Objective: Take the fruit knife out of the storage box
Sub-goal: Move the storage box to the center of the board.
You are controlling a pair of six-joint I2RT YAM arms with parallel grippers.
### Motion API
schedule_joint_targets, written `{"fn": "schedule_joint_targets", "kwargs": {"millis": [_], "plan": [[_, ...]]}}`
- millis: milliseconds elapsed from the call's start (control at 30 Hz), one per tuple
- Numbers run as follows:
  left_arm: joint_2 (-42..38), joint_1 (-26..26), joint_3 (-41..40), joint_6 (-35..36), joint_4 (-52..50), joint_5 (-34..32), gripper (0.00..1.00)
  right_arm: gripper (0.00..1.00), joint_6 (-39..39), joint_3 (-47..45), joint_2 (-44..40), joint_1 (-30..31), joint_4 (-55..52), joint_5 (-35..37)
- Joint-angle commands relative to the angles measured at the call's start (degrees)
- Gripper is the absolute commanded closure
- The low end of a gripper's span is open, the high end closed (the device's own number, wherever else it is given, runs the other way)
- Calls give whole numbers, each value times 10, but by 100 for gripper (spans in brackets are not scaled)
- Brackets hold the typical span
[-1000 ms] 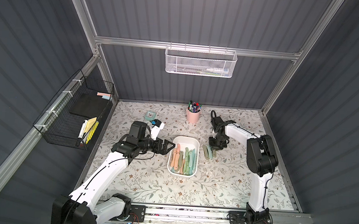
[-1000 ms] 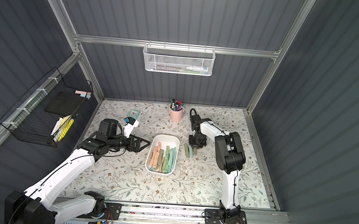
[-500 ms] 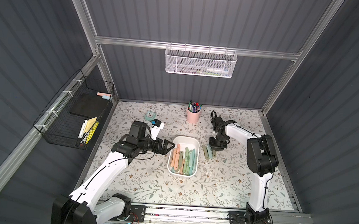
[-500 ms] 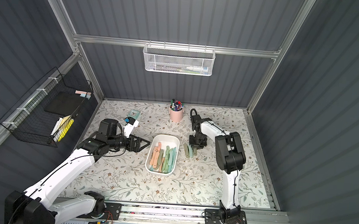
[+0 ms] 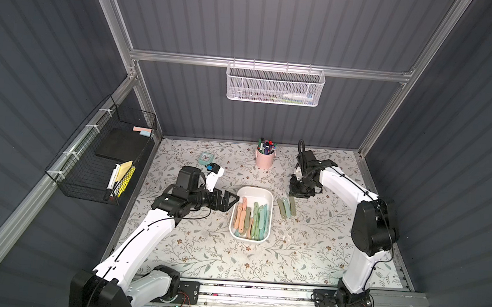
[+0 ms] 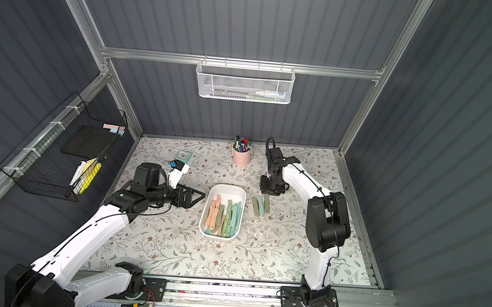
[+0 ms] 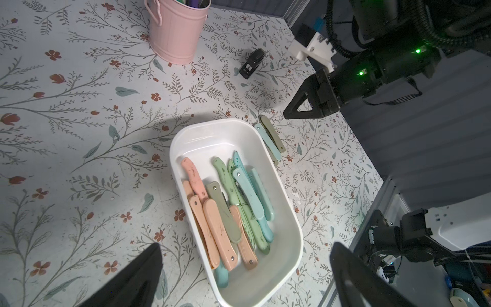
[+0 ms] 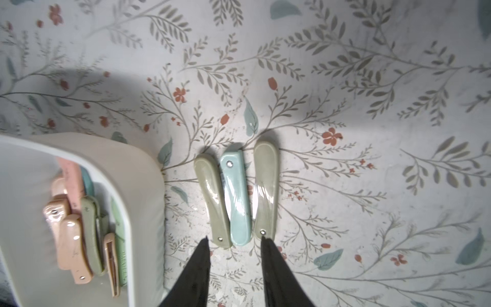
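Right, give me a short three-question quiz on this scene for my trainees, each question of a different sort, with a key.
1. Multiple choice: how many fruit knives lie on the table outside the storage box? A two, B three, C five.
2. True or false: the right gripper is shut on a knife.
3. Fill in: the middle knife of those outside the box is light ____.
Key: 1 B. 2 false: its jaws stand open with nothing between them. 3 blue.
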Motion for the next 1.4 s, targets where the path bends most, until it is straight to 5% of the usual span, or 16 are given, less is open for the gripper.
{"fn": "schedule_joint_targets", "kwargs": {"millis": [0,367,533,967,1233,1367], "plan": [[-14,3,10,10,-13,-25,1,60,8,-13,-35,34,22,-26],[-17,3,17,6,-37,-104,1,67,-13,101,68,130,-15,-40],[-19,3,16,6,-36,-111,1,78,-24,188,148,148,-79,26],[-18,3,16,6,-37,-113,0,74,-60,277,228,148,-132,169],[-15,3,16,6,-39,-114,1,70,-88,325,263,148,-117,150],[-14,3,17,6,-38,-113,1,70,-92,360,278,151,-119,86]]}}
